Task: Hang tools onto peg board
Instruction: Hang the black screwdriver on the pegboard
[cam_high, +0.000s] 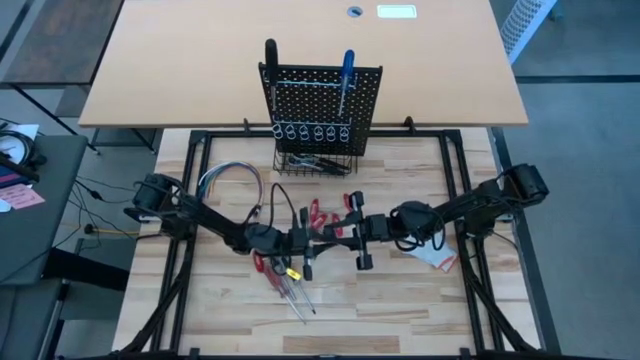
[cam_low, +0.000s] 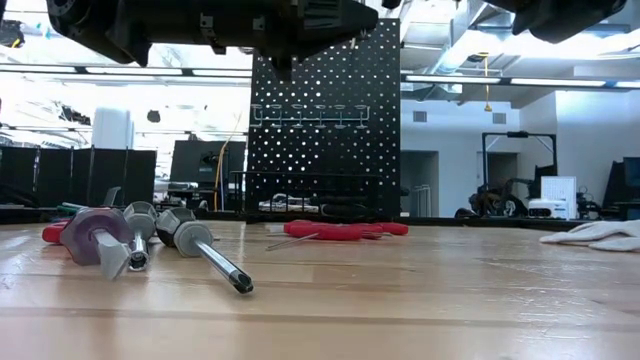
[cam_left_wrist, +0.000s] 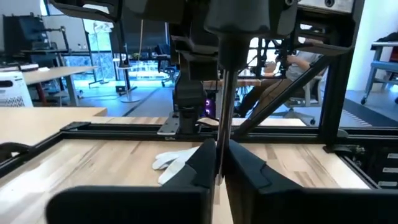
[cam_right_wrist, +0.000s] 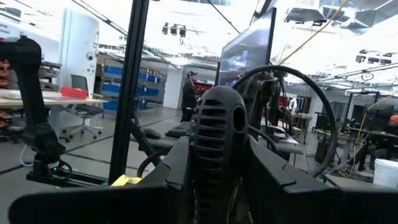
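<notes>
High view shows both arms meeting over the middle of the wooden counter (cam_high: 400, 310), in front of the peg board (cam_high: 320, 105). The left gripper (cam_high: 305, 243) and the right gripper (cam_high: 352, 232) face each other with one screwdriver (cam_high: 328, 237) spanning the gap between them. From the right wrist view, that arm's jaws are clamped on the dark ribbed handle (cam_right_wrist: 217, 134). From the left wrist view, the left jaws are pinched tight on the thin metal shaft (cam_left_wrist: 224, 112), with the right arm's gripper holding the handle end just beyond.

The peg board stands upright at the far edge of the counter, with a black-handled tool (cam_high: 271, 55) and a blue-handled screwdriver (cam_high: 347, 68) already hanging on it. More screwdrivers (cam_low: 150, 232) lie loose on the counter below the left gripper, red-handled pliers (cam_low: 340, 230) lie nearer the board, and a white glove (cam_low: 598, 235) rests off to the right.
</notes>
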